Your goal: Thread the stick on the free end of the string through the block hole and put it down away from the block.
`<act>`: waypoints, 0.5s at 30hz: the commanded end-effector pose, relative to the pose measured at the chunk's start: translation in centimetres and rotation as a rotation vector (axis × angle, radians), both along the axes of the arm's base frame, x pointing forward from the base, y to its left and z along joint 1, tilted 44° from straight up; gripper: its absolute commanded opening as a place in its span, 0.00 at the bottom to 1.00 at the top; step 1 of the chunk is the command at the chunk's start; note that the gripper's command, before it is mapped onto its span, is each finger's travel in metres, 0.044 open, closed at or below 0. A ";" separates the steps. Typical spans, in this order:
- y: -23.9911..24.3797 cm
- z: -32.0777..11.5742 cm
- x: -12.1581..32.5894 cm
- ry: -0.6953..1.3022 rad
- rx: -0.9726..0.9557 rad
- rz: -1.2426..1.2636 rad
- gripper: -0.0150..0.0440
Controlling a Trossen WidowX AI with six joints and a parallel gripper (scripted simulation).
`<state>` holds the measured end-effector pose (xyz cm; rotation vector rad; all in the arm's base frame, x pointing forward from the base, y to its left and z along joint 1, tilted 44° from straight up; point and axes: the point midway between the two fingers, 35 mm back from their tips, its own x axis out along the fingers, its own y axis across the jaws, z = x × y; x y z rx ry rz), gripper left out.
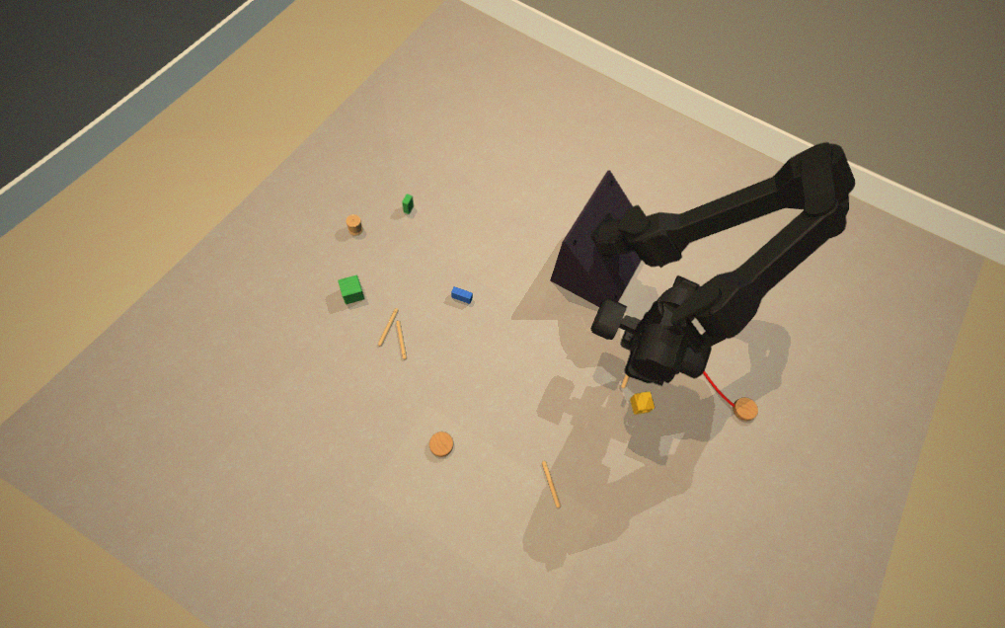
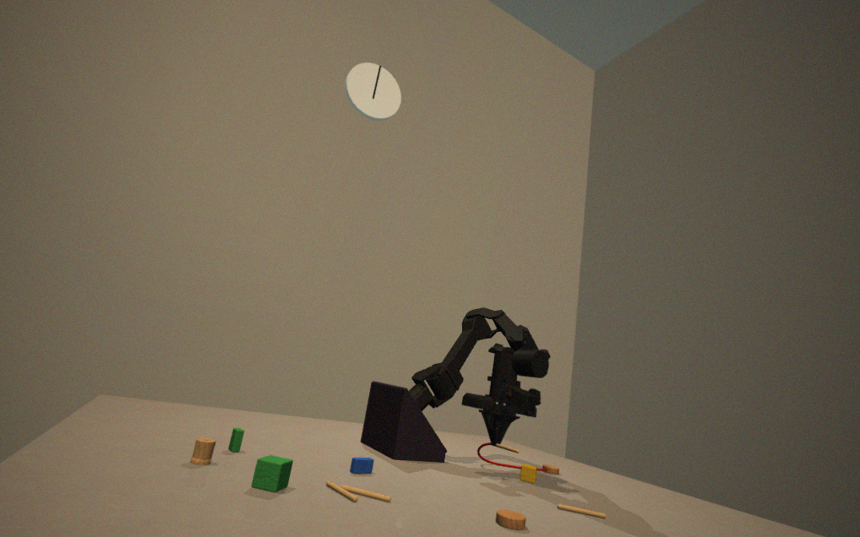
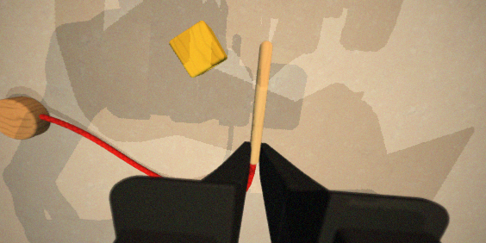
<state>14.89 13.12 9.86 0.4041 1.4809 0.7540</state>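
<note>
My gripper (image 3: pixel 254 148) (image 2: pixel 494 442) is shut on the wooden stick (image 3: pixel 261 94) (image 2: pixel 508 447) near its string end and holds it above the table. In the top view only the tip of the stick shows below the wrist. The red string (image 3: pixel 101 142) (image 1: pixel 718 389) (image 2: pixel 500 463) runs from the stick's end to the round wooden button (image 3: pixel 21 117) (image 1: pixel 745 408) (image 2: pixel 551 469). The yellow block (image 3: pixel 198 49) (image 1: pixel 642 403) (image 2: pixel 527 473) stands on the table, left of the stick's far end in the wrist view. The stick is outside the block. The block's hole is not clear in the wrist view.
A loose stick (image 1: pixel 551 485) (image 2: pixel 581 511) and a wooden disc (image 1: pixel 440 443) (image 2: pixel 510 519) lie nearer the front. A blue block (image 1: pixel 461 295), two crossing-looking sticks (image 1: pixel 401 340), a green cube (image 1: pixel 350 289), a wooden cylinder (image 1: pixel 353 224) and a small green block (image 1: pixel 407 203) lie farther off.
</note>
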 end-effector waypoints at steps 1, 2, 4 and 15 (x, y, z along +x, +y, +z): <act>0.3 0.3 -0.5 -0.048 0.008 0.057 0.25; 0.3 0.4 -0.6 -0.059 0.010 0.068 0.25; 0.5 0.5 -0.8 -0.080 0.013 0.091 0.25; 1.0 1.2 -2.0 -0.195 0.032 0.217 0.25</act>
